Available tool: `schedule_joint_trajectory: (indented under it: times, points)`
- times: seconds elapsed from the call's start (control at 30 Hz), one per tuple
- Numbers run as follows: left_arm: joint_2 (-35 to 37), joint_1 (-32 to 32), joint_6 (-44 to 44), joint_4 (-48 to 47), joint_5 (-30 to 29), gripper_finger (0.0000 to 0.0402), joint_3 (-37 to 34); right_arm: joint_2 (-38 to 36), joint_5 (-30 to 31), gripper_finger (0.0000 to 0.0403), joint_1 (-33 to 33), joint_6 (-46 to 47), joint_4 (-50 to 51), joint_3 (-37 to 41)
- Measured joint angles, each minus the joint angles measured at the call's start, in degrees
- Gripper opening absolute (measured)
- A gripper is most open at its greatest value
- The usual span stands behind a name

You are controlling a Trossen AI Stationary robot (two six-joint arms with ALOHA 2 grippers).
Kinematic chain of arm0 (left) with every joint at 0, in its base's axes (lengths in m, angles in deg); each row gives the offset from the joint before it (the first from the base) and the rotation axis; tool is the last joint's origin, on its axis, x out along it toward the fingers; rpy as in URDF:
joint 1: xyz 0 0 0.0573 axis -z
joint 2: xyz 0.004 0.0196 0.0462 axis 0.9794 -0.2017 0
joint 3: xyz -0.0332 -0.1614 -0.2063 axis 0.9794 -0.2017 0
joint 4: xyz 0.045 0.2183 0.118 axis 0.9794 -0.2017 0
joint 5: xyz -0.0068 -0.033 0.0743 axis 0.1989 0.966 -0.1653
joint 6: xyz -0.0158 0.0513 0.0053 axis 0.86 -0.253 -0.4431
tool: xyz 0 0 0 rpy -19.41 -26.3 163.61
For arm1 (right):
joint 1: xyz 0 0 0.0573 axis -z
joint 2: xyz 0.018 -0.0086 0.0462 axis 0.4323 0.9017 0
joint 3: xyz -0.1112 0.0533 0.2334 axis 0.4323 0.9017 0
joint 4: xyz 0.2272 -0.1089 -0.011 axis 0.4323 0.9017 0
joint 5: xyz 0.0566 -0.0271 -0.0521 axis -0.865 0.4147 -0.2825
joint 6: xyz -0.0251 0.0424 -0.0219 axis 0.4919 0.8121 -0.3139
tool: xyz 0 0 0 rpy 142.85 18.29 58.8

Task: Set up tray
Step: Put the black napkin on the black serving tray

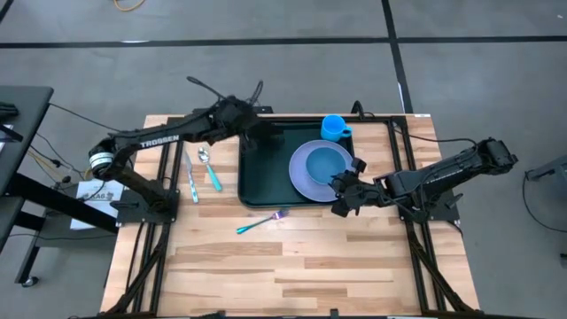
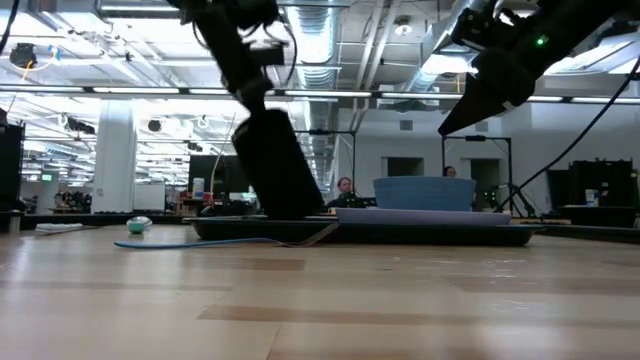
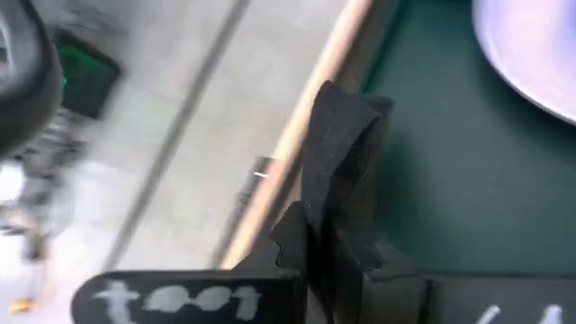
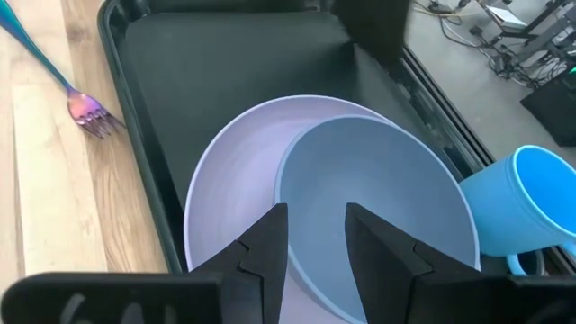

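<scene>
The dark green tray (image 1: 264, 173) lies at the table's far middle. On it sit a lavender plate (image 1: 301, 177) with a blue bowl (image 1: 328, 164), and a blue cup (image 1: 335, 127) in its far right corner. My left gripper (image 1: 255, 135) is over the tray's far left corner, shut on a flat black rectangle (image 2: 278, 165). My right gripper (image 4: 317, 238) hovers open above the plate's near right rim, its fingers clear of plate and bowl. My left gripper pinches the black rectangle's upper end (image 3: 317, 220) between its two fingers, slanting down from the table's left. The piece hangs tilted below the fingers, its lower end (image 2: 292, 210) down at the tray's far left part; whether it touches the tray floor I cannot tell.
A fork (image 1: 260, 221) with a teal handle lies on the wood just near the tray. A teal-handled spoon (image 1: 205, 157) and a knife lie left of the tray. The near half of the table is bare wood (image 1: 292, 275).
</scene>
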Motion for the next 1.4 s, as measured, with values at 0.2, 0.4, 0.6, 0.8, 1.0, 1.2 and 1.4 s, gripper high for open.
schedule_joint_trajectory:
  times: [0.2,0.4,0.6,0.8,1.0,1.2,1.4]
  points:
    - [-2.4,-4.8,-2.5,-5.1,-4.8,0.0000,9.0,0.0,0.0,0.0107,0.0,-1.0,-0.8,0.0]
    - [-11.4,-9.3,-2.6,-3.6,-7.7,0.0000,9.9,0.0,0.0,0.0107,0.0,-1.1,-0.8,0.0]
    - [-15.0,-9.6,-8.5,5.2,-17.1,0.0000,10.0,0.0,0.0,0.0107,0.0,-1.1,-0.8,0.0]
    - [-14.0,-6.4,-15.4,11.9,-24.4,0.0000,10.2,0.0,0.0,0.0107,0.0,-1.1,-0.6,0.0]
    - [-14.1,-3.1,-7.3,4.0,-15.6,0.0000,10.2,0.0,0.0,0.0107,-0.2,-1.0,-0.5,0.0]
    - [-14.1,-0.4,7.3,-6.3,-5.7,0.0000,10.1,0.0,-0.1,0.0107,-0.9,-0.4,-0.5,0.0]
    - [-14.1,1.9,14.8,-6.4,0.9,0.0000,6.6,0.0,-0.1,0.0107,-0.9,0.1,-0.5,0.0]
